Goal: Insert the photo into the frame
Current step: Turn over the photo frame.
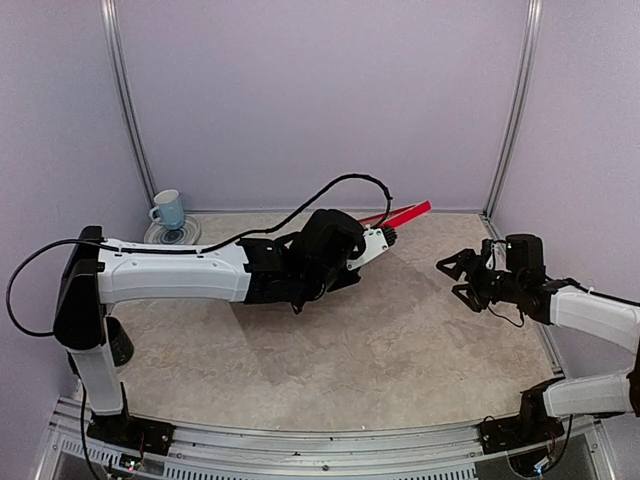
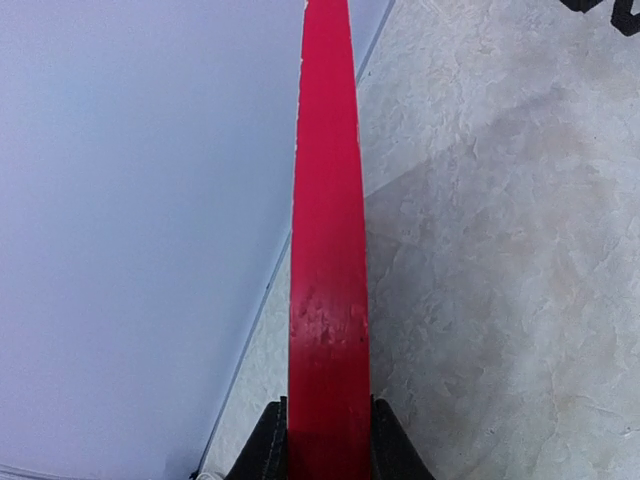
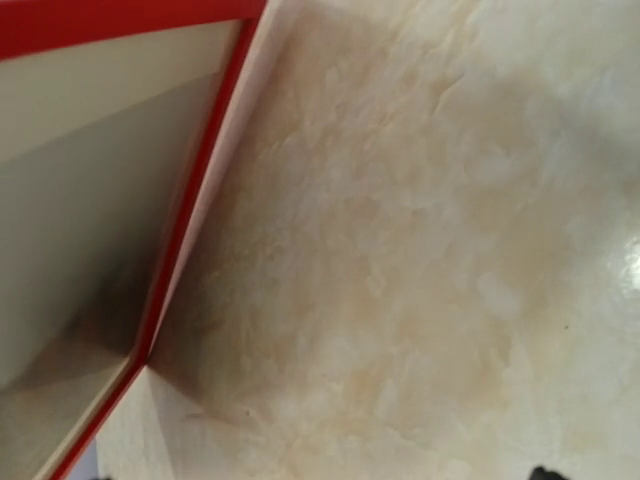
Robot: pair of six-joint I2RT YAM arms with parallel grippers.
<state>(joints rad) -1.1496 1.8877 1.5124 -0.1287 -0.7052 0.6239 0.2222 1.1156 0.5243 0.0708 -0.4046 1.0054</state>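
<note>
The left gripper (image 1: 388,236) is pinched onto a red bar of the frame (image 1: 410,213), towards the back of the tabletop (image 1: 400,350) and a little right of centre. In its own wrist view the left gripper (image 2: 328,452) shows only as 2 dark fingers (image 2: 265,452) at the bottom edge, pressed against either side of the frame (image 2: 328,250), whose bar runs straight up the picture and is cut off at the top. From above, just a short red length pokes out past that gripper towards the back right corner, with a thinner red line beside it. The rest of the frame is hidden behind the bulky black wrist of the left arm (image 1: 170,272), so its full outline cannot be made out. The right gripper (image 1: 451,279) hangs near the right side of the tabletop with its jaws spread wide and nothing between them, apart from the frame and pointing towards it. Its wrist view shows almost none of its own fingers, only a dark speck at the bottom edge. It does catch 1 corner of the frame (image 3: 190,200), 2 red bars meeting low on the left, with pale surfaces inside them that could be bare wood or something behind, I cannot tell which. That corner seems to meet the tabletop (image 3: 420,250), though the blur leaves it uncertain. A pale blue mug (image 1: 168,208) stands on a saucer (image 1: 172,236) at the back left, well apart from both grippers
</note>
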